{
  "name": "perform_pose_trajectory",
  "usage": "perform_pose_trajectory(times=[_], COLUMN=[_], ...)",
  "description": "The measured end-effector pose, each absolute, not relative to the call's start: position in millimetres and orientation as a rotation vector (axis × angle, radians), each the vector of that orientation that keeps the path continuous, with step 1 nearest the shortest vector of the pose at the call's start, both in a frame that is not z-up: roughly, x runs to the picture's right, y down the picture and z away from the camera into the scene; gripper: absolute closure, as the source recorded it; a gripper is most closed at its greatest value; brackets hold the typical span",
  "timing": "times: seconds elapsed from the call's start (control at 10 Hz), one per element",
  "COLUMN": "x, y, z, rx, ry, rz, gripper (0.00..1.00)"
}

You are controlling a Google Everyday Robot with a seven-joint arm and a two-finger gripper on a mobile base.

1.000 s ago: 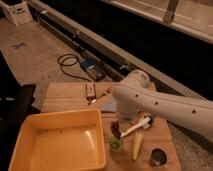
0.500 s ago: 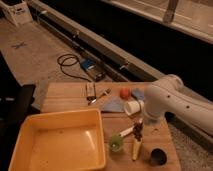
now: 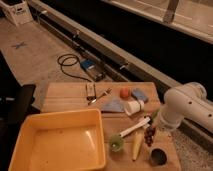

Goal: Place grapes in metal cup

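Largest by far: wooden table [image 3: 65, 96] filling the near middle, with bare pale floor [image 3: 35, 55] beyond it on the far left. Then a big yellow bin [image 3: 57, 142] on the table's near-left part, open side up. Next, white robot arm [image 3: 187, 107] reaching in from the right edge, elbow bulging over the table's right rim. Gripper [image 3: 151, 131] hanging below that arm at the near right of the table, right over the grapes; it is clenched shut. On the floor farther back, a black cable [image 3: 67, 64] looped beside a small blue box [image 3: 90, 66]. On the table's far side, a grey-blue cloth [image 3: 113, 105], a white cylindrical cup [image 3: 133, 107] lying on its side, a blue sponge [image 3: 139, 95] just right of a round orange-red fruit [image 3: 124, 93], and a few small tools [image 3: 95, 94] left of these. Nearer, a long white utensil [image 3: 134, 128] slanting toward the green cup [image 3: 116, 143], with a pale yellow banana-like piece [image 3: 136, 146] just right of that cup. Grapes [image 3: 149, 136] as a dark bumpy cluster at the near right, directly beneath the gripper, apart from the cup. Metal cup [image 3: 158, 157] upright at the near-right corner, just nearer than the grapes, dark inside.
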State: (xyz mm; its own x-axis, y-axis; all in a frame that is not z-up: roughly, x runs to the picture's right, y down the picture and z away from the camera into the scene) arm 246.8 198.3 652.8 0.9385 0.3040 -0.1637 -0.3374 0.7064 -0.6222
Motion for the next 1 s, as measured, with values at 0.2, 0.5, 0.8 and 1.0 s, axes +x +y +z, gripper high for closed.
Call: perform_pose_trajectory(times=[0.2, 0.5, 0.8, 1.0], x=[247.2, 261.1, 276.6, 279.6], y=[199.5, 209.7, 229.7, 236.6], z=[652.8, 650.3, 643.8, 637.2], rx=[-0.702, -0.706, -0.723, -0.723], ry=[0.054, 0.077, 0.090, 0.084], rz=[0.357, 0.415, 0.464, 0.478], gripper=[1.00, 1.00, 1.00, 1.00])
